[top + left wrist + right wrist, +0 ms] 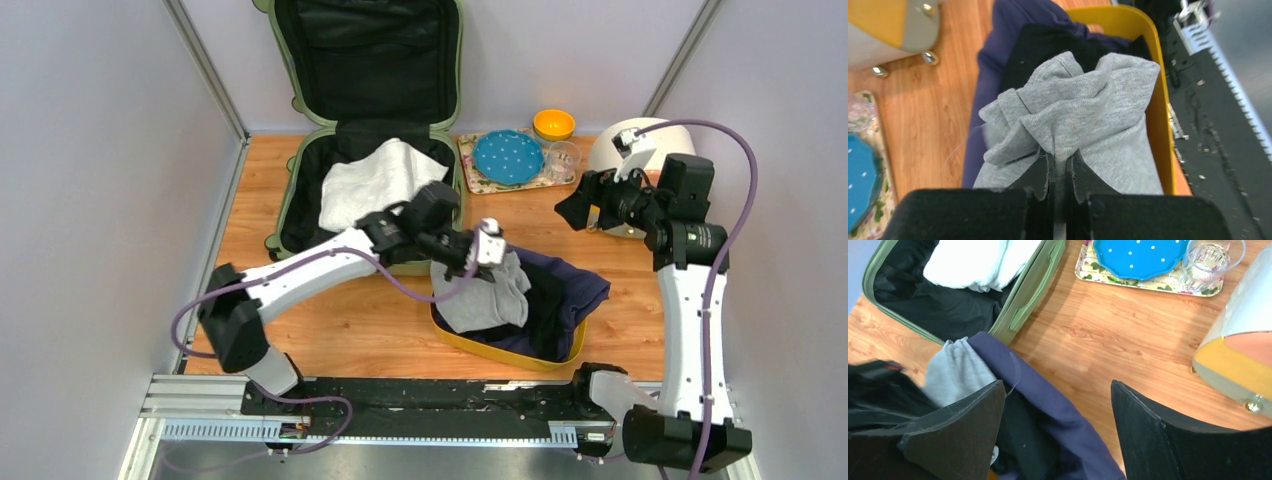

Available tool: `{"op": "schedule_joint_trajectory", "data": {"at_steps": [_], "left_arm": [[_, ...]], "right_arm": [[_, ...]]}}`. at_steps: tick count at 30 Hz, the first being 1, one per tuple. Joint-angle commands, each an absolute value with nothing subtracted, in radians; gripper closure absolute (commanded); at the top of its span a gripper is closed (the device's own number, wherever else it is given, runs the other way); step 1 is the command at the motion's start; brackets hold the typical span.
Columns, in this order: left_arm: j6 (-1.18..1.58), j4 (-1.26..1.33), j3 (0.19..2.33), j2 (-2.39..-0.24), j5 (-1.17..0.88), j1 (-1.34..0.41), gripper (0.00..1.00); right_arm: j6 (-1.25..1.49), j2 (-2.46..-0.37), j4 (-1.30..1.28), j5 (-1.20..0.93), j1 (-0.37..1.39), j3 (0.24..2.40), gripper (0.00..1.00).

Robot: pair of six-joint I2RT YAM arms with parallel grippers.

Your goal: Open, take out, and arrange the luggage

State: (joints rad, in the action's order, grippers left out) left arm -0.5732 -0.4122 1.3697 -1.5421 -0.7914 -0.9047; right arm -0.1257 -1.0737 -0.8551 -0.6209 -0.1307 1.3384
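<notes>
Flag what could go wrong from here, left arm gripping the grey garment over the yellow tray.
1. The left fingers pinch only a bunched fold of the grey garment; it may slip out, or drag the black garment underneath.
2. The grey garment lies against the rim of the yellow tray, so it could spill over on release.
3. The open right fingers hang close to the cream box; a swing might knock it.

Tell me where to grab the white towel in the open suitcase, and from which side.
Probably pinch a raised fold at the edge of the towel, coming down from above: it lies slumped low inside the luggage, whose walls block a sideways approach.
</notes>
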Motion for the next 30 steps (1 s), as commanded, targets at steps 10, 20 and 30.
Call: {"op": "schedule_joint_trajectory", "data": {"at_steps": [10,20,30], "left_arm": [[-0.655,-0.303,1.54,-1.804,-0.577,-1.086,0.44],[-0.254,-0.302,1.393,-1.453,-0.707,-0.832,0.3],[-0.015,-0.207,1.206,-1.405,-0.341,-0.439,0.3]], "right_arm": [[-0.287,-1.032,-1.103,-0.653,-0.155,1.39,0.19],[-0.422,-1.075,-1.132,-0.844,-0.019,1.302,0.25],[-0.479,-1.201,-1.028,-0.79,0.342,1.185,0.45]]}}
